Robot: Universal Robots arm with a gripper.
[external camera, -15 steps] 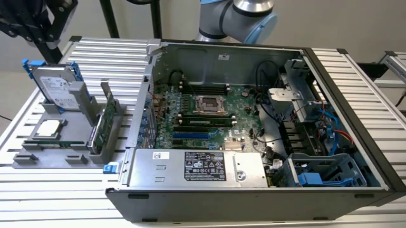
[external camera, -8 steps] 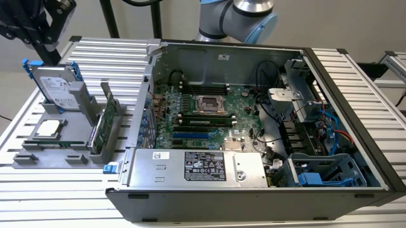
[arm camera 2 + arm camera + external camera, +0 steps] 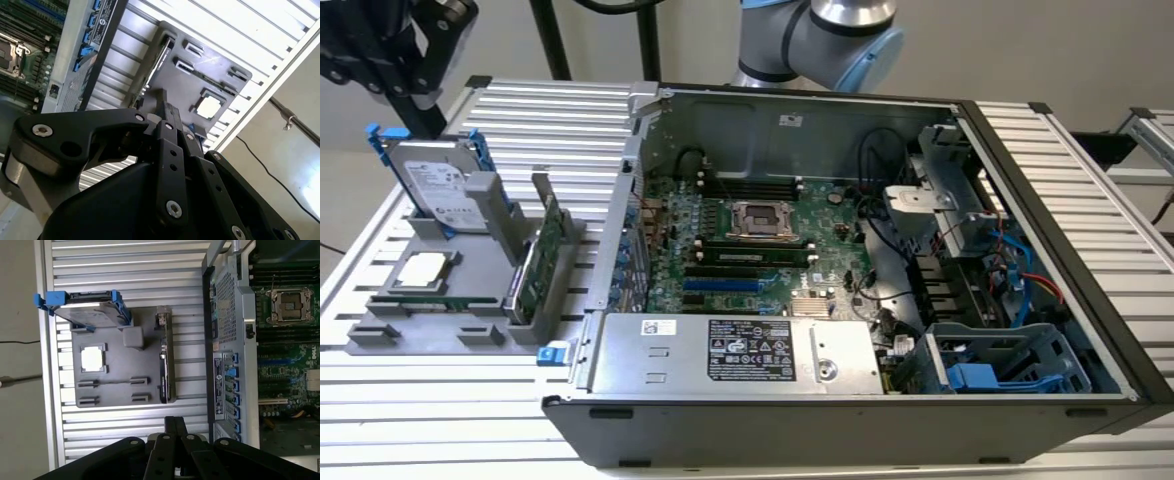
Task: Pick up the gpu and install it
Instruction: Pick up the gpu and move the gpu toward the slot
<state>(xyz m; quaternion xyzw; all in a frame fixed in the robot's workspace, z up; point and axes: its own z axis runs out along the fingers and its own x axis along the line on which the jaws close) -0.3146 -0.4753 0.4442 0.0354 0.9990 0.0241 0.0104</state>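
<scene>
Grey arm (image 3: 834, 25) with pale-blue joint caps; black claw (image 3: 175, 422) of hinged links fastened by silver screws (image 3: 42, 130).

Green gpu (image 3: 552, 242), black gripper (image 3: 175, 421)

You're looking past the black end effector (image 3: 167, 107), its fingers pressed together with nothing between them; beyond it the grey holder tray (image 3: 227, 85) rests on the ribbed tabletop (image 3: 235, 30); the gpu (image 3: 161, 55) stands on edge in a slot of that tray; a square processor (image 3: 207, 106) lies flat in its own recess; the computer case (image 3: 80, 55) stands beside the tray, blue ports along its rear panel.
</scene>
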